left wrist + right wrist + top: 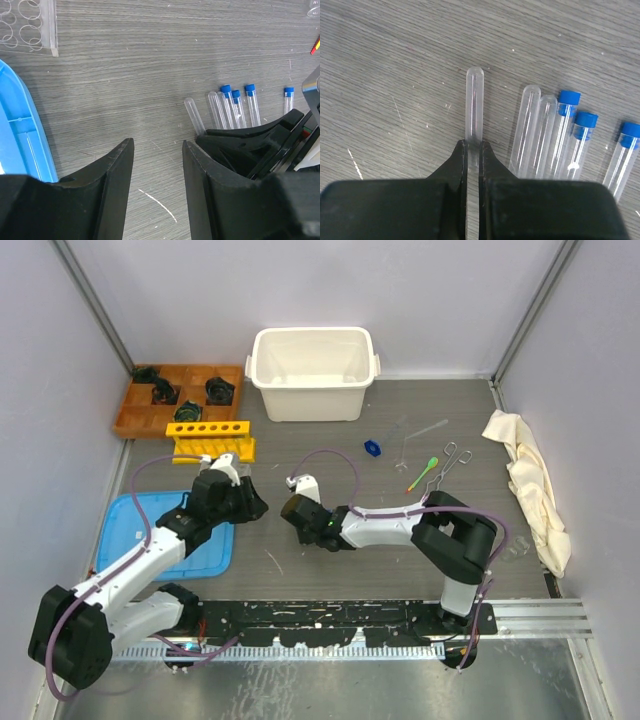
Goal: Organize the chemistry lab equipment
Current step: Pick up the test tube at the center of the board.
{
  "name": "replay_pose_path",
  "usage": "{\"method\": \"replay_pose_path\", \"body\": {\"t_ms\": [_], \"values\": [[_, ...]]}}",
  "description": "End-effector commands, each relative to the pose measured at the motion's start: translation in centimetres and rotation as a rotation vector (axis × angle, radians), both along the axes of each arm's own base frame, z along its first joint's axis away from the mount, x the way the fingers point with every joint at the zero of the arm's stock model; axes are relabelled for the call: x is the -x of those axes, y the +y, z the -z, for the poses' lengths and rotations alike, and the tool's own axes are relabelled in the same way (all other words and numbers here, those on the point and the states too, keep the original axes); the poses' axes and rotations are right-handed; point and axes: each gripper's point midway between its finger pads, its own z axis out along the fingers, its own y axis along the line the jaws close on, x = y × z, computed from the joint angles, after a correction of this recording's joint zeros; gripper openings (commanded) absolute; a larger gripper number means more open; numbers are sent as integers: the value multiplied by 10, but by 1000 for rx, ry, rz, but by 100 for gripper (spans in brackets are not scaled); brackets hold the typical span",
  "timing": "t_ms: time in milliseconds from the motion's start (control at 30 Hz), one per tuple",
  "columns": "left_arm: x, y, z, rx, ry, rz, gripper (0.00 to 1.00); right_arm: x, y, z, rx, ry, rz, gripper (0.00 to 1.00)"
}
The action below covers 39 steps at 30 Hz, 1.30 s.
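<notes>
One clear, uncapped glass tube (474,107) is clenched betw. the right jaws, its rounded end poking out past their tips, low over the grey wood-grain counter (390,55); can't tell if it's lifted. Just to its right lie two more bare tubes (534,127), touching, then three blue-capped tubes (568,97). Left jaws are parted w/ nothing betw. them, near the same row.
</notes>
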Motion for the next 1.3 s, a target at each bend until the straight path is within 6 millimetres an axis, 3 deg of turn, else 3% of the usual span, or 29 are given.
{"method": "replay_pose_path", "body": {"t_ms": [0,300,500,767,1267], "values": [[-10,-10,-18,52,-57,19,46,5,21,-15,-79,-44,-57,1],[-6,-29,-29,161,-42,68,46,35,41,-66,-139,-326,-149,1],[-1,-35,-28,200,-14,85,45,42,43,-98,-254,-429,-115,1],[7,-38,-28,246,-6,85,44,33,44,-114,-257,-487,-82,1],[11,-54,-31,363,34,114,42,26,48,-120,-234,-522,-65,1]]}}
